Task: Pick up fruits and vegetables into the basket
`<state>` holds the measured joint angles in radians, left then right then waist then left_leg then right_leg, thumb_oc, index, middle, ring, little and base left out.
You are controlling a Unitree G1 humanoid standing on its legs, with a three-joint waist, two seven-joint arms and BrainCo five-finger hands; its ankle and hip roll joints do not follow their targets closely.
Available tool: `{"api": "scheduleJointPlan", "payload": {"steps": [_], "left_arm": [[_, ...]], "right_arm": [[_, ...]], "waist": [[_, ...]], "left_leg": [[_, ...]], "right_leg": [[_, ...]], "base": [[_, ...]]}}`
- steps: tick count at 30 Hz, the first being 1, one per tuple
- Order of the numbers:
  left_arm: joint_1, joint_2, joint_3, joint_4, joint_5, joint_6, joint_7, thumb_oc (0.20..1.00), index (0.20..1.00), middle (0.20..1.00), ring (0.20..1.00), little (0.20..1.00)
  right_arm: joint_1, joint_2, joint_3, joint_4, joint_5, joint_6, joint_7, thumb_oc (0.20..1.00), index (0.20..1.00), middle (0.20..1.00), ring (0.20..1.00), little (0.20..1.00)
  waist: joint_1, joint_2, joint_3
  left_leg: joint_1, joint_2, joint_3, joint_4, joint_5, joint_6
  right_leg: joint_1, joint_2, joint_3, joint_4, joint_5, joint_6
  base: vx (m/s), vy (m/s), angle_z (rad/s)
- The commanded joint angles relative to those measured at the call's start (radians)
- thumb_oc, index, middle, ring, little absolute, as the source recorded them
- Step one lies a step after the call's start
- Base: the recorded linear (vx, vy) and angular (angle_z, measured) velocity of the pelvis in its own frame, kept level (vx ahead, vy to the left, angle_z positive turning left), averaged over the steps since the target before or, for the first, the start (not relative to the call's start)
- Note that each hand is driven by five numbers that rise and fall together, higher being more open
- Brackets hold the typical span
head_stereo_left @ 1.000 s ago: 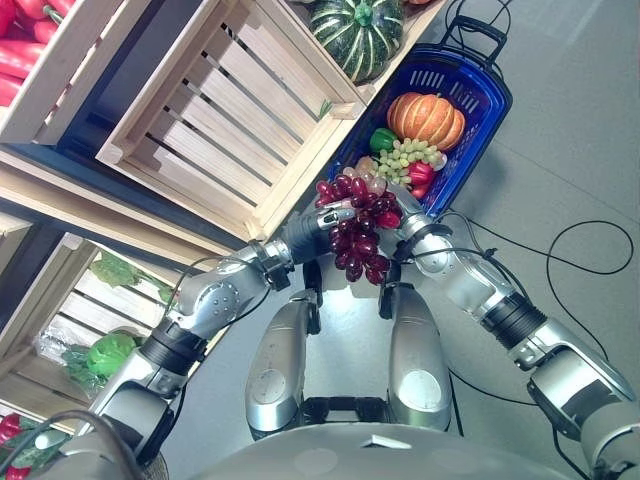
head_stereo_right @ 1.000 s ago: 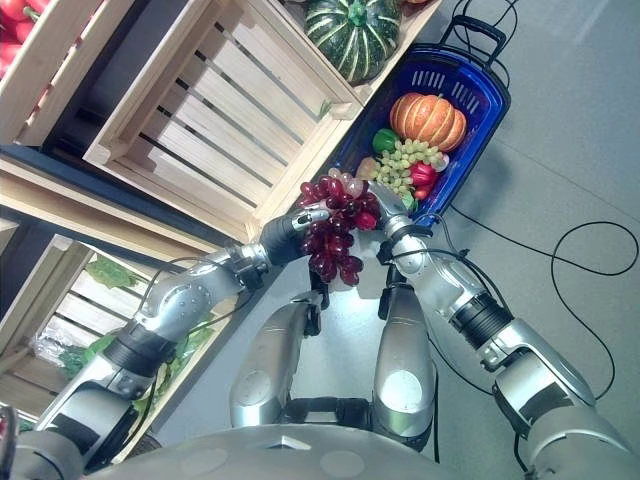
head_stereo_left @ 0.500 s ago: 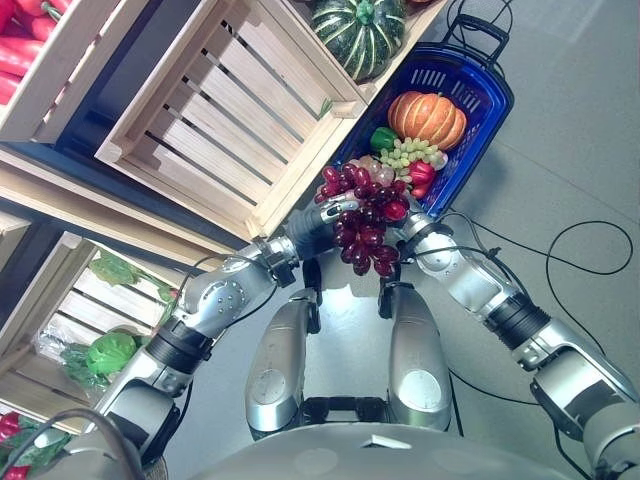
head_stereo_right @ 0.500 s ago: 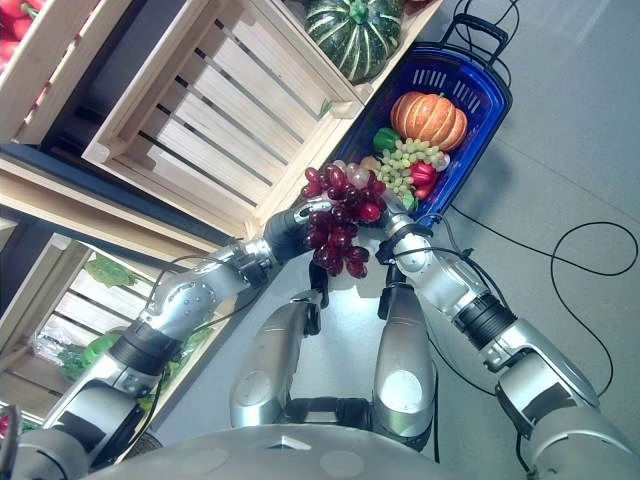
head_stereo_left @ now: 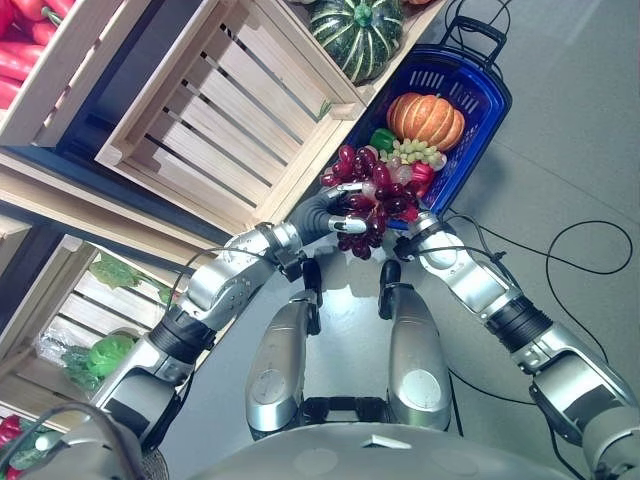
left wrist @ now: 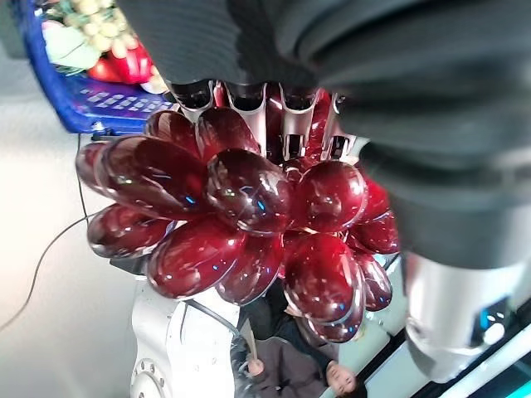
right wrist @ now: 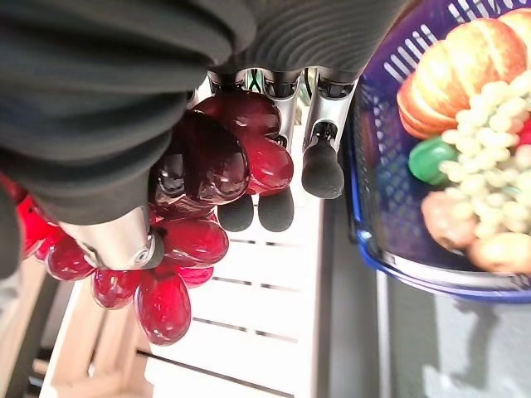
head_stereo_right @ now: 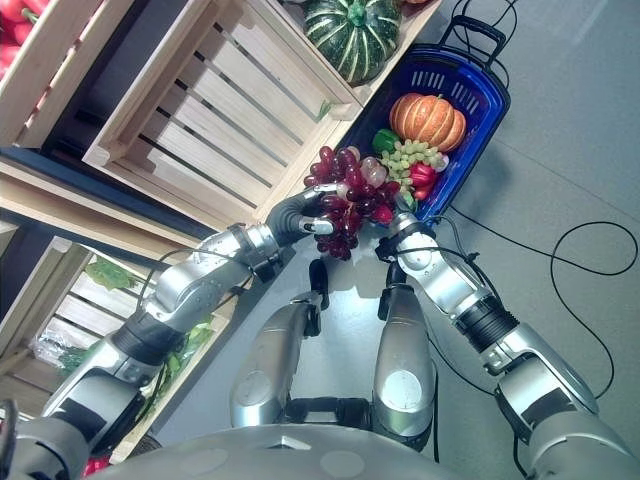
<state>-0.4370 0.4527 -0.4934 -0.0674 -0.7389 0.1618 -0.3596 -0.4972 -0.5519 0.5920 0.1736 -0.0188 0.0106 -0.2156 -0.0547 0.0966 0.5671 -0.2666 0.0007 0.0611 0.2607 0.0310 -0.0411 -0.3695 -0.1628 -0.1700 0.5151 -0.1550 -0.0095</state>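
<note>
A bunch of dark red grapes (head_stereo_left: 370, 195) hangs between my two hands at the near end of the blue basket (head_stereo_left: 495, 105). My left hand (head_stereo_left: 335, 212) has its fingers (left wrist: 286, 124) spread open at the bunch (left wrist: 241, 224) from the left. From the right, my right hand (head_stereo_left: 408, 222) grips the grapes (right wrist: 207, 166), its thumb (right wrist: 116, 236) lying across them and its fingers (right wrist: 322, 166) curled beside them. Inside the basket lie an orange pumpkin (head_stereo_left: 427, 118), green grapes (head_stereo_left: 410, 153), a green pepper (head_stereo_left: 382, 138) and a red pepper (head_stereo_left: 422, 175).
An empty slatted wooden crate (head_stereo_left: 230, 110) stands left of the basket, and a striped green squash (head_stereo_left: 357, 30) sits in the crate beyond it. Red peppers (head_stereo_left: 15, 50) fill a crate at far left. Leafy greens (head_stereo_left: 110, 350) lie in a lower crate.
The red grapes are still at the near end of the basket. The bunch now covers part of the basket's contents.
</note>
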Motion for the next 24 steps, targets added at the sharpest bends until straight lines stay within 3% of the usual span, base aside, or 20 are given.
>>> {"api": "scheduleJointPlan", "payload": {"steps": [1, 17, 20, 24], "left_arm": [[0.009, 0.006, -0.017, -0.105, 0.060, -0.062, -0.012, 1.000, 1.000, 1.000, 1.000, 1.000], [0.109, 0.038, 0.116, -0.139, 0.027, -0.131, 0.006, 1.000, 1.000, 1.000, 1.000, 1.000], [0.143, 0.047, 0.138, -0.145, 0.025, -0.194, 0.023, 1.000, 1.000, 1.000, 1.000, 1.000], [0.185, 0.045, 0.184, -0.158, 0.007, -0.325, 0.109, 1.000, 1.000, 1.000, 1.000, 1.000]], "right_arm": [[-0.053, 0.052, -0.062, -0.148, 0.017, -0.148, -0.048, 0.200, 0.200, 0.200, 0.200, 0.200], [0.001, -0.054, -0.297, -0.115, -0.003, -0.192, -0.128, 0.200, 0.200, 0.200, 0.200, 0.200], [0.017, -0.068, -0.352, -0.099, 0.021, -0.201, -0.144, 0.200, 0.200, 0.200, 0.200, 0.200], [0.034, -0.074, -0.407, -0.079, 0.049, -0.214, -0.164, 0.200, 0.200, 0.200, 0.200, 0.200]], "waist": [[-0.018, 0.021, -0.047], [-0.009, 0.027, -0.047], [-0.002, 0.021, -0.047], [0.013, 0.013, -0.047]], "left_leg": [[0.035, -0.049, 0.093, 0.111, -0.165, 0.065], [0.021, -0.023, 0.111, 0.134, -0.169, 0.059], [-0.002, -0.018, 0.112, 0.157, -0.182, 0.061], [-0.037, -0.014, 0.109, 0.180, -0.190, 0.065]], "right_leg": [[0.079, 0.029, -0.008, -0.103, 0.041, 0.029], [0.072, 0.014, -0.050, -0.077, 0.029, 0.024], [0.054, 0.012, -0.058, -0.057, 0.019, 0.022], [0.026, 0.008, -0.071, -0.038, 0.016, 0.019]], "base": [[0.00, 0.000, 0.00], [0.01, -0.024, 0.04], [0.00, -0.082, 0.17], [-0.02, -0.090, 0.10]]}}
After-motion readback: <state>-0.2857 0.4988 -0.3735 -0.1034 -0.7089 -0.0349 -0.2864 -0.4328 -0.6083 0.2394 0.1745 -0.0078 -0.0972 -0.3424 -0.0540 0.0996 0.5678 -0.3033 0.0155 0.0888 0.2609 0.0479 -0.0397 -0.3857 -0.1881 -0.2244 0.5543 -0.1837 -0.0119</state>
